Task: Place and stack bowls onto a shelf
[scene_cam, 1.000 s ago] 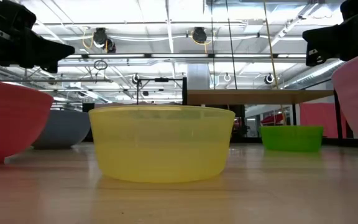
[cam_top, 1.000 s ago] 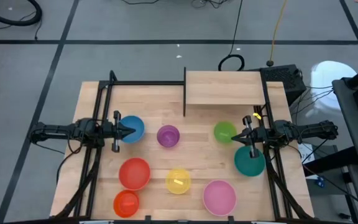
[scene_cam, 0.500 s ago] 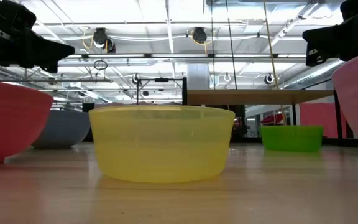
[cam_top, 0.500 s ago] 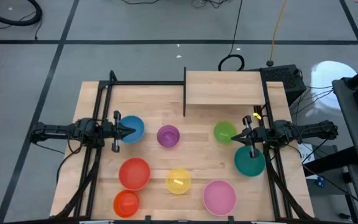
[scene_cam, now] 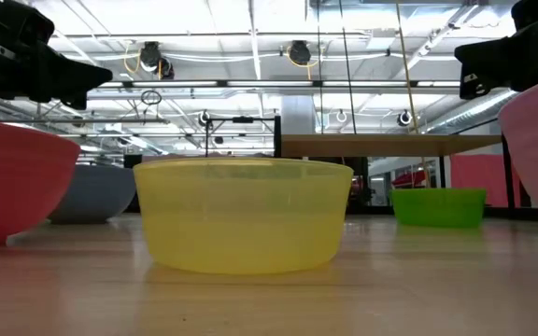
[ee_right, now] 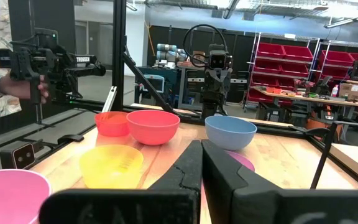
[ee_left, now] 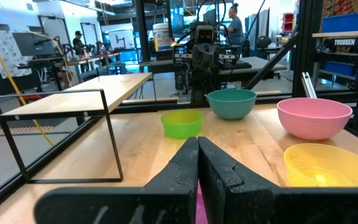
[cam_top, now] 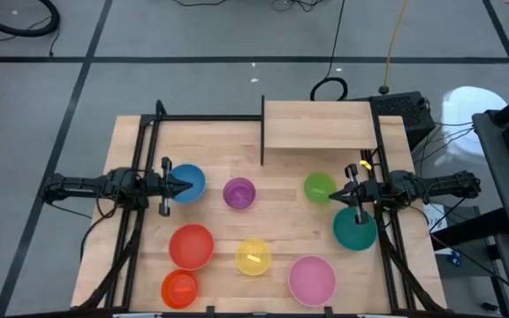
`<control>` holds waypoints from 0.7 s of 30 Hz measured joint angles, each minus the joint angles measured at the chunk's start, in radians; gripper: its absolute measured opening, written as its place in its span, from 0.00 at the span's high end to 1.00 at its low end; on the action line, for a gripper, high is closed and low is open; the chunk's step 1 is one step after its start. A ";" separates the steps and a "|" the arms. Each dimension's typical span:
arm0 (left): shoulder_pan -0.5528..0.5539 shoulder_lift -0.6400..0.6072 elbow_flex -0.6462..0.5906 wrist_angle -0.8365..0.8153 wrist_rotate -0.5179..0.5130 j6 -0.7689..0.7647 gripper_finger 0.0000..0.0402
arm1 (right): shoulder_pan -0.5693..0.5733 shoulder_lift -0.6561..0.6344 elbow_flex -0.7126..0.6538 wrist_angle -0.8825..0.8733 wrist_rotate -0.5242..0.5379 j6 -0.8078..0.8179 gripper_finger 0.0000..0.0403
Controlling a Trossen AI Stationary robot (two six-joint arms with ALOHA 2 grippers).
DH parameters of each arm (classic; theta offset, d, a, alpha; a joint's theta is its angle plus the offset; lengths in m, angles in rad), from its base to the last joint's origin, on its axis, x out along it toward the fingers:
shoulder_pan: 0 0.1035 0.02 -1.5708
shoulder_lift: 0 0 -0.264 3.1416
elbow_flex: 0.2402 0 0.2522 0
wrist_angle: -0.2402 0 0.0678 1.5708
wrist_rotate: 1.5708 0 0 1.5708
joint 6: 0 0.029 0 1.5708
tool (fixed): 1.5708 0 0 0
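1. High view: nothing has changed over the last second; both arms sit exactly where they were, so the task has not begun. The left tool (cam_top: 184, 185), fingers pressed together and empty, hovers at the blue bowl (cam_top: 189, 183). The right tool (cam_top: 337, 193), also together and empty, sits between the lime green bowl (cam_top: 318, 186) and the teal bowl (cam_top: 354, 228). The shelf (cam_top: 318, 124) stands bare at the table's (cam_top: 281, 216) far edge, its dark panel toward the left arm. The purple bowl (cam_top: 239, 193), red bowl (cam_top: 191, 246), orange bowl (cam_top: 179, 289), yellow bowl (cam_top: 253, 257) and pink bowl (cam_top: 312, 278) stand apart, with open lanes between them, except the red and orange ones, which sit rim to rim; the orange and pink ones lie near the front edge.

2. Low view: the yellow bowl fills the foreground; the shelf board sits raised beyond it, with room above it.

3. Left wrist view: closed fingers (ee_left: 188, 163) point toward the lime green bowl; the shelf's frame stands beside.

4. Right wrist view: closed fingers (ee_right: 191, 163) face the blue bowl; a person's hand shows beyond the table.
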 joint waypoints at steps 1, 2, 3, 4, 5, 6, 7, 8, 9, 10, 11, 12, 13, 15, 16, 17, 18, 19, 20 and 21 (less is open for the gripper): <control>0.000 0.000 0.000 0.000 0.000 0.000 0.98 | 0.000 0.000 0.000 0.000 0.000 0.000 1.00; 0.000 0.000 0.000 0.000 0.000 0.000 0.98 | 0.000 0.000 0.000 0.000 0.000 0.000 1.00; 0.000 0.000 0.000 0.000 0.000 0.000 0.98 | 0.000 0.000 0.000 0.000 0.000 0.000 1.00; 0.000 0.000 0.000 0.000 0.000 0.000 0.98 | 0.000 0.000 0.000 0.000 0.000 0.000 1.00; 0.000 0.000 0.000 0.000 0.000 0.000 0.98 | 0.000 0.000 0.000 0.000 0.000 0.000 1.00; 0.000 0.000 0.000 0.002 0.000 0.000 0.98 | 0.000 0.000 0.000 0.000 0.000 0.000 1.00; 0.000 0.000 0.000 0.005 -0.001 0.000 0.98 | 0.000 0.000 0.000 0.000 0.000 0.000 1.00; 0.000 0.000 0.000 0.012 -0.001 0.000 0.98 | 0.000 0.000 0.000 0.000 0.000 0.000 1.00; 0.000 0.000 0.000 0.020 -0.004 0.000 0.98 | 0.000 0.000 0.000 0.000 0.000 0.000 1.00; 0.000 0.000 0.000 0.024 -0.009 0.000 0.98 | 0.000 0.000 0.000 0.000 0.000 0.000 1.00; 0.000 0.000 0.000 0.023 -0.013 0.000 0.98 | 0.000 0.000 0.000 0.000 0.000 0.000 1.00; 0.000 0.000 0.000 0.020 -0.013 0.000 0.98 | 0.000 0.000 0.000 0.000 0.000 0.000 1.00; 0.000 0.000 0.000 0.018 -0.013 0.000 0.98 | 0.000 0.000 0.000 0.000 0.000 0.000 1.00; 0.000 0.000 0.000 0.019 -0.014 0.000 0.98 | 0.000 0.000 0.000 0.000 0.000 0.000 1.00; 0.000 0.000 0.000 0.019 -0.014 0.000 0.98 | 0.000 0.000 0.000 0.000 0.000 0.000 1.00; 0.000 0.000 0.000 0.019 -0.014 0.000 0.98 | 0.000 0.000 0.000 0.000 0.000 0.000 1.00; 0.000 0.000 0.000 0.019 -0.014 0.000 0.98 | 0.000 0.000 0.000 0.000 0.000 0.000 1.00; 0.000 0.000 0.000 0.019 -0.014 0.000 0.98 | 0.000 0.000 0.000 0.000 0.000 0.000 1.00; 0.000 0.000 0.000 0.019 -0.014 0.000 0.98 | 0.000 0.000 0.000 0.001 0.001 -0.001 1.00; 0.000 0.000 0.000 0.019 -0.014 0.000 0.98 | 0.000 0.000 0.000 0.001 0.004 -0.006 1.00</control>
